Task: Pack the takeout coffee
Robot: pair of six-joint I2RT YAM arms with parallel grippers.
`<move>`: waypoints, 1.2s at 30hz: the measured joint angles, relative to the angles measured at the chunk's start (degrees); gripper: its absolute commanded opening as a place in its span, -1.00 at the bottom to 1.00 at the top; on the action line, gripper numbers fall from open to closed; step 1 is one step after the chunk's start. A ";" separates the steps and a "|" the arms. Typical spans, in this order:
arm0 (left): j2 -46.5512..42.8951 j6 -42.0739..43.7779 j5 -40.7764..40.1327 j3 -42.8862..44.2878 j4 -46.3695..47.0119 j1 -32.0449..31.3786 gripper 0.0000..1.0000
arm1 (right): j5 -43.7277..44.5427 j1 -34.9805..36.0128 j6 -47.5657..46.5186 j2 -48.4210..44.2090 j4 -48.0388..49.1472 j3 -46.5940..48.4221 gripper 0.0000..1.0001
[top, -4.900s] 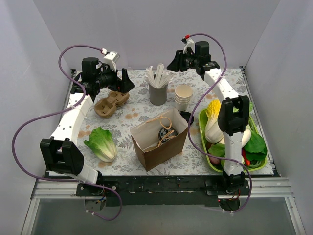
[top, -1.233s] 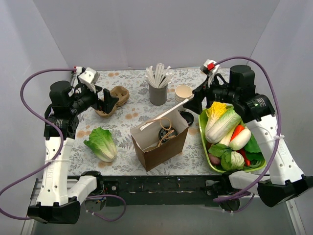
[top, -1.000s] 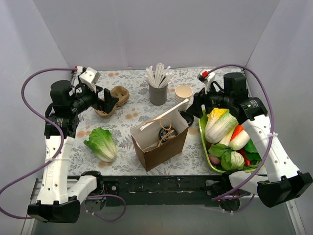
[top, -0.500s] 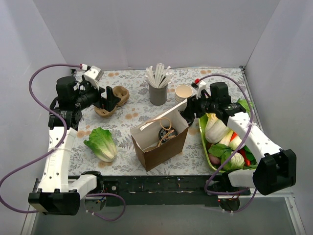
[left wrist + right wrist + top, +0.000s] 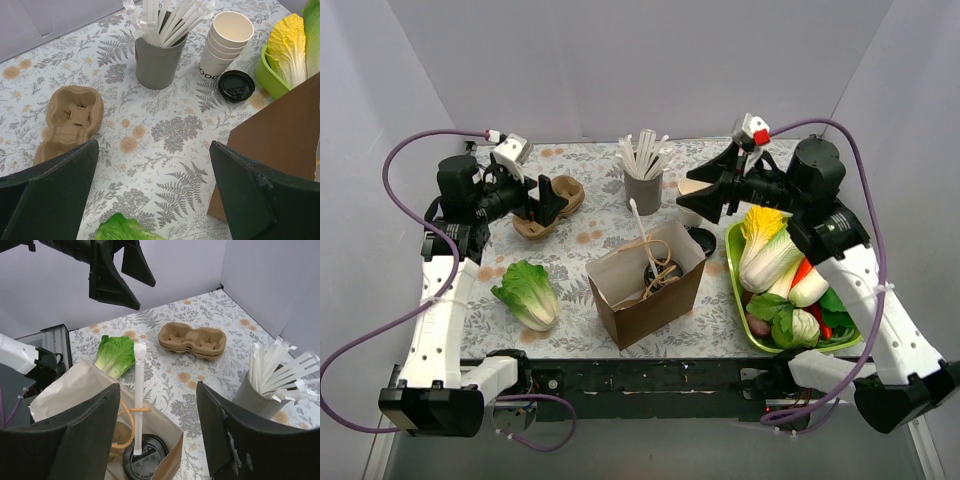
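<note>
Brown bag (image 5: 660,300): I see takeout coffee (image 5: 145,462) inside, lower centre.
Left gripper (image 5: 154,150): jaws apart, empty.
Right gripper (image 5: 157,390): jaws apart, empty.

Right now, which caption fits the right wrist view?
Open right fingers over the brown paper bag; a wrapped straw rests on the takeout coffee inside.

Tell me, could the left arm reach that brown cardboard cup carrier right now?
Probably yes. The left hand hangs open near the cup carrier, which lies alone on the table with nothing on or across it; the grey cup stands well aside.
</note>
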 measured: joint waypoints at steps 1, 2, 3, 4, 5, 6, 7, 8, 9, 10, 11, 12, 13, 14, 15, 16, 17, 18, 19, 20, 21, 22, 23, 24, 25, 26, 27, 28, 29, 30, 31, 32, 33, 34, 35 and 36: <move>0.00 -0.13 0.13 -0.37 0.42 0.00 0.89 | 0.15 0.15 -0.46 -1.57 -0.26 -0.79 0.45; 0.04 -0.39 0.17 -0.70 0.44 0.00 0.89 | 0.79 0.09 -0.90 -2.82 -0.72 -1.51 0.47; 0.13 -0.52 0.20 -0.83 0.39 0.00 0.89 | 1.49 0.02 -1.55 -3.52 -1.11 -2.03 0.49; 0.33 -0.66 0.26 -1.01 0.52 0.00 0.89 | 2.54 -0.02 -2.56 -4.11 -2.05 -2.58 0.58; 0.46 -0.72 0.31 -1.07 0.55 0.00 0.89 | 3.63 -0.02 -3.54 -4.31 -2.91 -3.02 0.62; 0.66 -0.87 0.33 -1.07 0.61 0.00 0.90 | 4.76 -0.02 -4.68 -4.28 -4.17 -3.34 0.67; 0.90 -1.01 0.35 -1.07 0.76 0.00 0.90 | 6.05 -0.02 -5.75 -4.20 -5.62 -3.74 0.77; 1.14 -1.20 0.35 -1.07 0.87 0.00 0.90 | 7.26 -0.02 -6.78 -4.15 -6.97 -4.04 0.81; 1.40 -1.49 0.37 -1.07 1.01 0.00 0.90 | 9.07 -0.02 -7.78 -4.04 -8.98 -4.26 0.83; 1.70 -1.86 0.35 -1.05 1.25 0.00 0.91 | 10.58 -0.04 -8.72 -3.87 -10.93 -4.37 0.84; 2.03 -2.23 0.35 -1.03 1.55 0.00 0.91 | 12.22 -0.07 -9.84 -3.74 -13.03 -4.55 0.84; 2.34 -2.69 0.37 -1.03 1.86 0.00 0.91 | 12.92 -0.07 -10.43 -3.74 -14.19 -4.70 0.85; 2.64 -3.34 0.59 -1.03 2.23 0.00 0.91 | 13.60 -0.09 -10.80 -3.72 -15.02 -5.05 0.85; 3.02 -4.15 1.05 -0.98 2.54 0.00 0.91 | 13.84 -0.15 -10.91 -3.72 -15.93 -5.25 0.85; 3.48 -5.05 2.23 -0.79 2.89 0.00 0.90 | 13.79 -0.20 -10.91 -3.63 -16.50 -5.35 0.84; 3.96 -5.90 3.50 -0.44 3.17 0.00 0.89 | 13.46 -0.26 -10.91 -3.50 -16.79 -5.35 0.79; 4.76 -7.37 5.35 0.26 3.54 0.00 0.89 | 12.31 -0.31 -10.91 -3.32 -16.79 -5.35 0.76; 5.75 -8.85 7.67 1.27 4.11 0.00 0.89 | 10.84 -0.35 -10.95 -3.06 -16.76 -5.35 0.72; 6.78 -10.16 9.94 2.40 4.94 -0.02 0.89 | 9.14 -0.39 -11.04 -2.71 -16.72 -5.35 0.71; 7.78 -11.34 11.82 3.65 5.55 -0.04 0.89 | 6.97 -0.39 -10.99 -2.21 -16.52 -5.35 0.70; 8.74 -12.35 13.33 4.92 6.16 -0.15 0.89 | 4.72 -0.39 -10.93 -1.55 -16.04 -5.35 0.70; 9.44 -13.11 14.16 6.01 6.71 -0.26 0.88 | 2.99 -0.39 -10.86 -0.98 -15.50 -5.35 0.70; 9.99 -13.75 14.49 7.10 7.17 -0.39 0.89 | 0.46 -0.33 -10.64 -0.15 -14.53 -5.35 0.70; 10.14 -13.94 14.60 7.67 7.32 -0.42 0.89 | -1.46 -0.26 -10.45 0.61 -13.57 -5.35 0.71; 10.21 -13.92 14.45 8.41 7.30 -0.46 0.89 | -2.95 -0.15 -10.19 1.33 -12.57 -5.33 0.71; 10.16 -13.86 14.32 8.90 7.28 -0.46 0.89 | -4.35 0.17 -9.88 2.21 -11.67 -5.29 0.71; 10.03 -13.60 14.05 9.22 7.26 -0.46 0.89 | -5.49 0.48 -9.64 3.17 -10.80 -5.11 0.72; 9.86 -13.35 13.81 9.31 7.26 -0.46 0.89 | -6.45 0.79 -9.40 4.33 -9.92 -4.74 0.72; 9.60 -13.11 13.33 9.31 7.06 -0.46 0.89 | -7.26 1.27 -9.31 5.62 -9.09 -4.17 0.72; 9.40 -12.92 13.00 9.29 6.88 -0.46 0.89 | -7.76 1.70 -9.25 6.78 -8.39 -3.61 0.71; 9.07 -12.66 12.50 9.22 6.64 -0.46 0.89 | -8.35 2.08 -9.20 8.31 -7.85 -2.71 0.70; 8.68 -12.37 12.02 9.07 6.40 -0.46 0.89 | -9.01 3.10 -9.20 9.90 -7.23 -1.68 0.70; 8.11 -11.93 11.39 8.90 6.08 -0.46 0.90 | -9.66 4.07 -9.16 11.80 -6.62 -0.31 0.67; 7.78 -11.67 11.02 8.81 5.86 -0.46 0.90 | -10.12 4.70 -9.18 13.05 -6.25 0.57 0.64; 7.30 -11.19 10.40 8.72 5.51 -0.46 0.90 | -10.62 5.64 -9.16 14.49 -5.90 1.68 0.61; 6.88 -10.80 9.86 8.68 5.09 -0.46 0.89 | -10.99 6.47 -9.18 15.78 -5.42 2.64 0.53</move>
